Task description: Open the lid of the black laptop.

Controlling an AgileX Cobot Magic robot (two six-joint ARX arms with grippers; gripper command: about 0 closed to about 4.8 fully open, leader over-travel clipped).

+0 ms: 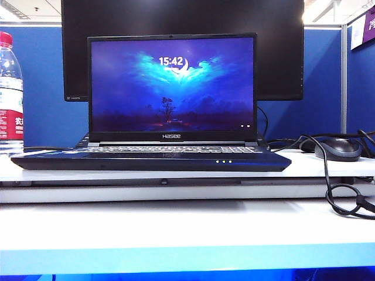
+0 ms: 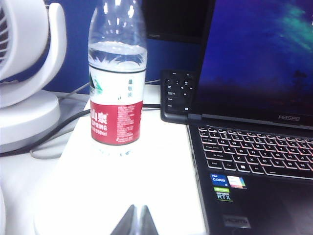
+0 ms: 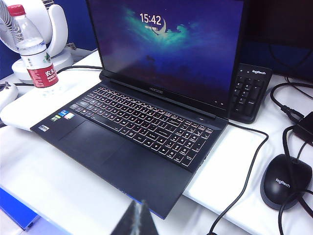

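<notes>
Standing upright w/ screen lit, lid (image 1: 171, 88) of black laptop (image 3: 142, 132) is thin, fragile; grip top edge only. Left gripper (image 2: 134, 223) & right gripper (image 3: 134, 219) off laptop, both look pinched together

Very little of robot body visible. No arm showing in exterior view. Left gripper (image 2: 133, 223): only a small wedge at lower edge of left wrist view, two grey fingertips meeting in a point, pale matte surface w/ darker shading on one side, faint seam down the middle. Right gripper (image 3: 134, 220): similar wedge at lower edge of right wrist view, darker, near-black, slightly textured, edges blurred. No cables, screws or markings discernible on either; rest of both grippers out of shot.
</notes>
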